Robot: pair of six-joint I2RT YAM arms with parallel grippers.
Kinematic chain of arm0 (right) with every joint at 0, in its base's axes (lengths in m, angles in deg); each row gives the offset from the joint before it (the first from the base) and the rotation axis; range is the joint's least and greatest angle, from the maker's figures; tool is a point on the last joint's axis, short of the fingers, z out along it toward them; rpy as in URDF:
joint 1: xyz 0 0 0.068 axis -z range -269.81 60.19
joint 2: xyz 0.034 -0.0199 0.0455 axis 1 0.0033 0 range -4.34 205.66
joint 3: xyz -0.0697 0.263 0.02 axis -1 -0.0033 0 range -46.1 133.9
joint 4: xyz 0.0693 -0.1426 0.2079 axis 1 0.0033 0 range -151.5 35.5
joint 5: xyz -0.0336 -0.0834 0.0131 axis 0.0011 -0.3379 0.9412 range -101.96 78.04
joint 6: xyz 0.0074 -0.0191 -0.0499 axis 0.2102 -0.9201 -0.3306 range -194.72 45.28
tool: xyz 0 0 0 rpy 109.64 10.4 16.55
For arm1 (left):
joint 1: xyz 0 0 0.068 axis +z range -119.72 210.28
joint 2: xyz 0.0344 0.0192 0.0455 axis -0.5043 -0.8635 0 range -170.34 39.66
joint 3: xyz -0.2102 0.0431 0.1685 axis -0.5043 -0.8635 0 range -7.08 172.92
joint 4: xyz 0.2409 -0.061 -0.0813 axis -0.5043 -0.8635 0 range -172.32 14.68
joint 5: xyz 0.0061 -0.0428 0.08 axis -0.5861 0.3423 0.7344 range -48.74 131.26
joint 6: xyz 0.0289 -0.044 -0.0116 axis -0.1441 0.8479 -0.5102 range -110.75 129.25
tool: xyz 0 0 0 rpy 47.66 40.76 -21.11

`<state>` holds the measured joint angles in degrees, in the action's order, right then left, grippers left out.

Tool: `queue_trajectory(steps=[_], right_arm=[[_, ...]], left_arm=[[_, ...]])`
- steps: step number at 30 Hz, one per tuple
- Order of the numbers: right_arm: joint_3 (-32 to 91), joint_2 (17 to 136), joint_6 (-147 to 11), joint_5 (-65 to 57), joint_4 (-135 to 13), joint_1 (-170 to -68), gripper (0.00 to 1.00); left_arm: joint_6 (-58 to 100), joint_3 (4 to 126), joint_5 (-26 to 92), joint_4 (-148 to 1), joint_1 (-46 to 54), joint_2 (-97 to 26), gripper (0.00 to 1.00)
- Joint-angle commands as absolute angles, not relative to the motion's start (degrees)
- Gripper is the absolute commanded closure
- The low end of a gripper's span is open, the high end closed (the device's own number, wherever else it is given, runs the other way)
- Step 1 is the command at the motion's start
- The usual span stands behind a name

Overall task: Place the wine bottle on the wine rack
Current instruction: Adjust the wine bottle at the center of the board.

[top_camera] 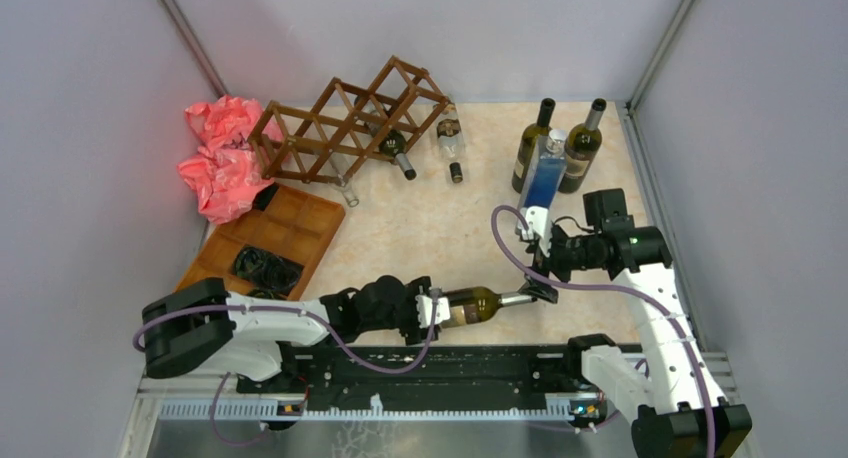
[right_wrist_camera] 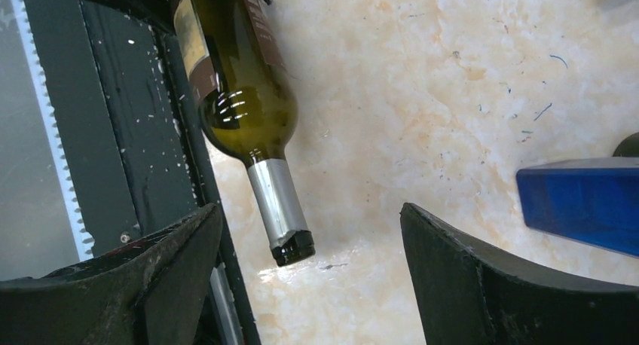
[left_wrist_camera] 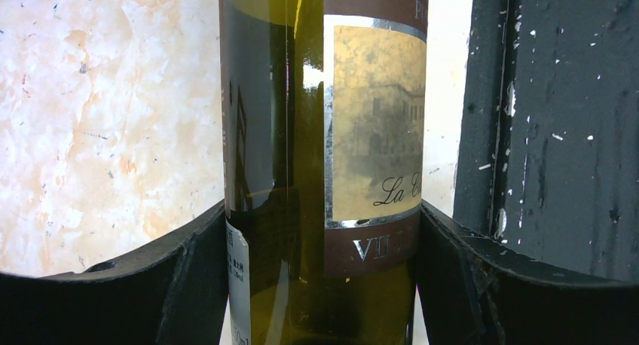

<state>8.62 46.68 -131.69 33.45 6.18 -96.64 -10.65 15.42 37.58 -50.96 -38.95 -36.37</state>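
The wine bottle (top_camera: 472, 305) is held lying flat at the 6 o'clock edge of the counter (top_camera: 440, 228), just ahead of the arm bases, with its neck pointed to 3 o'clock. It is clamped round the labelled body by the left claw (top_camera: 432, 311), and in the left wrist view the fingers (left_wrist_camera: 188, 285) are pressed on both sides. A body grip is judged to suit here, since the neck end is left free. The right claw (top_camera: 541, 291) is spread wide at the neck tip with nothing gripped. In the right wrist view the foil neck is seen with clear gaps to either side, so the load is judged to be borne by the left arm alone. The wine rack (top_camera: 345, 128) stands well apart at 11 o'clock from the bottle, near the back wall. A few bottles lie in or against it, and which cells are free cannot be told. The bottle base is hidden by the left claw, the label text is cut off, and contact with the counter cannot be settled. At 1 o'clock two dark bottles (top_camera: 533, 143) and a blue bottle (top_camera: 545, 178) stand upright. At 9 to 10 o'clock a brown tray (top_camera: 300, 218) and a pink bag (top_camera: 222, 158) are seen; the tray's dark contents are unclear.
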Motion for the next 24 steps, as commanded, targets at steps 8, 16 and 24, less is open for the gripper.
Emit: queue_trajectory(steps=[8,16,24], right_arm=[[2.67,45.23,-137.78,35.73,5.14,-96.32,0.13],[-1.53,43.95,-143.11,38.31,3.55,-96.31,0.14],[-5.65,42.41,-151.11,41.81,3.19,-96.32,0.12]], left_arm=[[-12.46,15.24,37.91,-49.95,-38.27,-33.44,1.0],[-13.23,15.24,38.38,-50.44,-38.27,-33.16,1.0],[-13.5,15.06,38.66,-50.22,-38.27,-32.8,1.0]])
